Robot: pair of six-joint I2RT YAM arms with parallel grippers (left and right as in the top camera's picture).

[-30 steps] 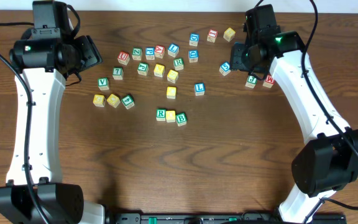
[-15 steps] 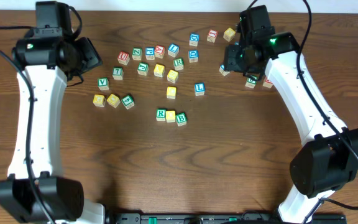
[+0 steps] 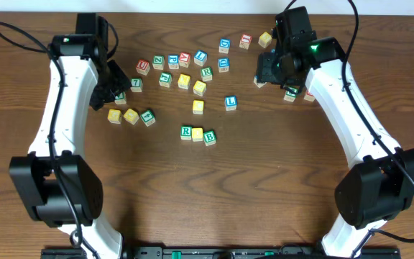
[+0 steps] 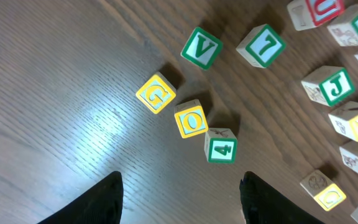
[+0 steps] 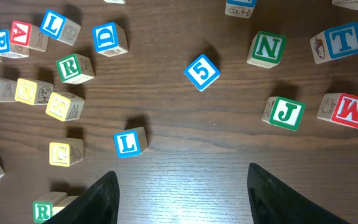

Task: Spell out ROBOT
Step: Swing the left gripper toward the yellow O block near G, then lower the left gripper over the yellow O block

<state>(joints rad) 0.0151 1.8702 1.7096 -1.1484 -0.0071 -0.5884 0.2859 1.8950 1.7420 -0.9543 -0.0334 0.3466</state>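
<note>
Left gripper (image 4: pixel 182 179) and right gripper (image 5: pixel 183 172) are both hanging over the table, fingers spread apart, gripping nothing. Green R (image 3: pixel 186 132), a yellow cube (image 3: pixel 198 134) and green B (image 3: pixel 209 137) are sitting side by side mid-table. Yellow O (image 4: pixel 191 120) is lying just ahead of the left fingers, between G (image 4: pixel 156 93) and 4 (image 4: pixel 220 145). Blue T (image 5: pixel 344 40) is sitting far right in the right wrist view, near red M (image 5: pixel 348 109).

Robotics laboratory bench, seen from overhead. Two white-and-black jointed manipulators, the left arm (image 3: pixel 57 115) and the right arm (image 3: pixel 351 119), stand by a black rail (image 3: pixel 214 252) along the near edge of a dark wood-grain worktop (image 3: pixel 264 187). Black cables (image 3: pixel 6 25) loop from them, and lettered wooden cubes (image 3: pixel 198 106) lie scattered across it.
</note>
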